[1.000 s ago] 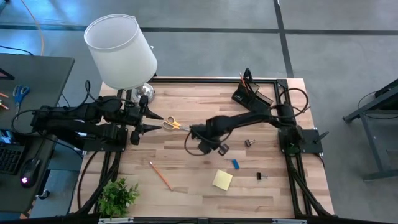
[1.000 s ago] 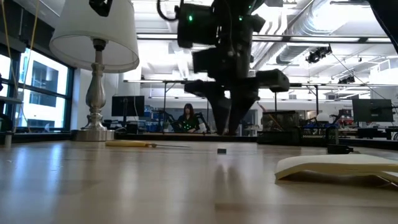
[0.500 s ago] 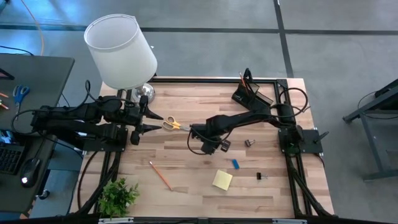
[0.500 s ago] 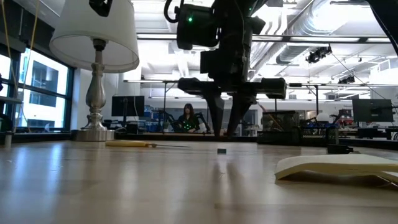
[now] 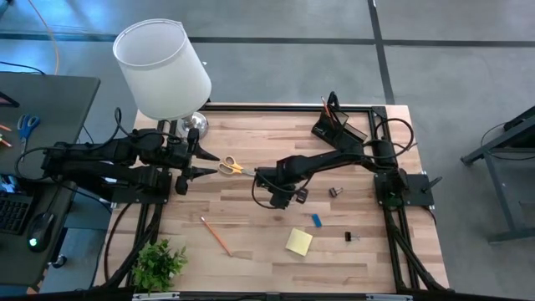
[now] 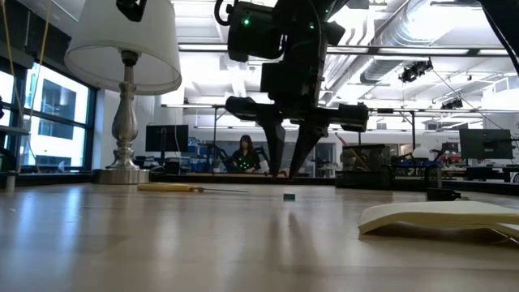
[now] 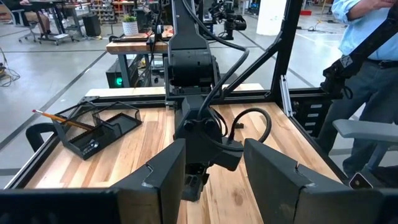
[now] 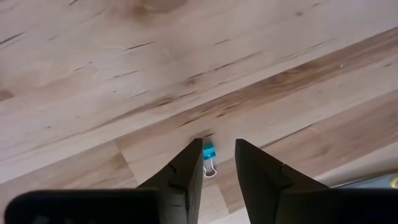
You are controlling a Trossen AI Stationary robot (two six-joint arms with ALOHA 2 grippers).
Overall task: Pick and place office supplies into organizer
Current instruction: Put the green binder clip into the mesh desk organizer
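My right gripper (image 5: pixel 262 186) (image 8: pixel 219 148) is open and points down at mid-table. A tiny teal binder clip (image 8: pixel 209 151) lies on the wood between its fingertips, close to one finger; I cannot tell whether they touch. In the low view the right gripper (image 6: pixel 285 172) hovers just over a small dark piece (image 6: pixel 289 195). My left gripper (image 5: pixel 215 165) waits open at the table's left, near the yellow-handled scissors (image 5: pixel 231 166). The black organizer (image 5: pixel 338 127) stands at the far right with a pencil in it.
An orange pencil (image 5: pixel 216 235), a yellow sticky-note pad (image 5: pixel 298 242), a blue eraser (image 5: pixel 317 220) and two black clips (image 5: pixel 335 192) (image 5: pixel 350 237) lie on the near half. A white-shaded lamp (image 5: pixel 163 67) stands at the far left and a small plant (image 5: pixel 159 264) at the near left.
In the low view my right gripper's fingertips look farther apart, but their gap has not changed. The gripper has turned a little about its own axis and shifted slightly toward the table's left. The things on the table lie where they were.
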